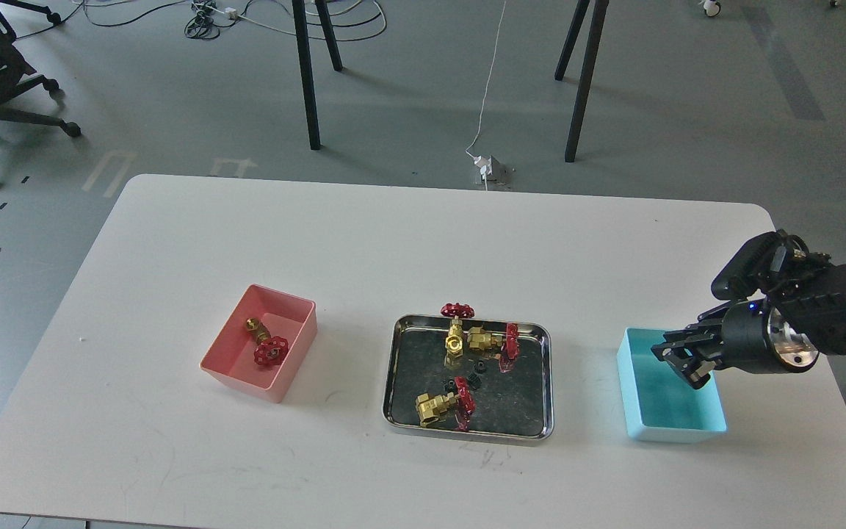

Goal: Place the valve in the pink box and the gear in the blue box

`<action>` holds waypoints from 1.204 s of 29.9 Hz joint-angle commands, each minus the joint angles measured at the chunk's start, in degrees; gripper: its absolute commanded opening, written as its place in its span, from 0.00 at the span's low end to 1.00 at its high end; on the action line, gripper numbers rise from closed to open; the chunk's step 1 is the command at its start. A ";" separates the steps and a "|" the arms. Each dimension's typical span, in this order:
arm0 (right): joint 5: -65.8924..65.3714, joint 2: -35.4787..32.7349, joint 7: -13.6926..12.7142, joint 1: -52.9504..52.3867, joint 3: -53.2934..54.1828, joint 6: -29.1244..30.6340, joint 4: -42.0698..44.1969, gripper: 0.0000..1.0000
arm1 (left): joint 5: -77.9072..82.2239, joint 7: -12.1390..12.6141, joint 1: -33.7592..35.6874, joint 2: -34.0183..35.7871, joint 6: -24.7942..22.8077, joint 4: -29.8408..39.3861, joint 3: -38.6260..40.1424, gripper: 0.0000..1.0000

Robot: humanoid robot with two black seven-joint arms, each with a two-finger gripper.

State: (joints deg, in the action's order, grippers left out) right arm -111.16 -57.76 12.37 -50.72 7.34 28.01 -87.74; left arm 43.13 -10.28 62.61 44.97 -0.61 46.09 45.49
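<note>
White table (173, 242), rounded corners, grey floor behind. Left arm not in the head view.

Pink box (236, 345) sits left of centre on the table; one valve (267, 344) lies inside it, brass body toward the far left, red handwheel facing the near right wall.

Steel tray (396, 382) at table centre, well apart from both boxes. Three more valves in it: far valve (456, 334) upright-ish at the back rim, red wheel on top; second valve (493, 342) lying just beside it to the right, wheel on the right end; near valve (443, 405) lying at the front, wheel on its right. Small black gears (467, 380) clustered between the far pair and the near one; exact count hard to tell, they're tiny and dark.

Blue box (676, 433) right of the tray, near the table's right edge. Nothing visible on its floor where it shows.

Right gripper (684, 361) comes in from the right, hovering over the blue box's far right part, fingers pointing left-down. Jaws: dark and small, nearly closed, cannot tell whether pinching anything.
</note>
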 commanded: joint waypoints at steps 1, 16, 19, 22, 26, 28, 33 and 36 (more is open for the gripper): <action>0.15 0.19 -0.07 1.50 -0.05 -0.01 1.95 0.12 | -0.06 0.00 0.41 0.12 -0.09 -0.30 -0.05 0.99; 11.03 3.36 -3.58 1.68 3.72 -0.01 2.83 0.95 | 0.03 0.08 0.50 -0.23 -0.09 -1.01 -0.75 0.99; 20.07 3.44 -3.94 0.89 11.08 -0.01 3.18 0.95 | 0.20 0.44 1.11 -0.32 -0.18 -1.01 -0.84 0.99; 30.87 4.49 -5.51 -0.78 22.06 -0.01 6.33 0.95 | 0.55 0.70 2.78 -1.36 -0.70 -1.01 -1.19 0.99; 41.18 14.22 -14.46 -1.39 34.12 -3.98 12.39 0.93 | 0.73 1.23 5.23 -4.18 -4.39 -1.27 -1.28 0.99; 43.12 18.45 -18.25 -2.70 37.29 -9.17 18.27 0.93 | 0.82 2.10 6.81 -5.93 -5.80 -2.32 -1.72 0.99; 47.77 28.65 -19.06 -12.09 38.63 -20.95 40.04 0.92 | 0.82 2.99 13.23 -12.26 -8.17 -9.52 -8.03 0.99; 53.57 33.93 -18.09 -17.90 38.27 -24.31 55.16 0.92 | 0.82 2.81 15.61 -15.69 -8.26 -11.37 -14.27 0.99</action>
State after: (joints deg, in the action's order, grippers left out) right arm -62.76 -29.01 -6.59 -63.06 45.86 7.35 -46.85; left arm 43.97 -7.38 75.79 32.60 -8.61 36.80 36.96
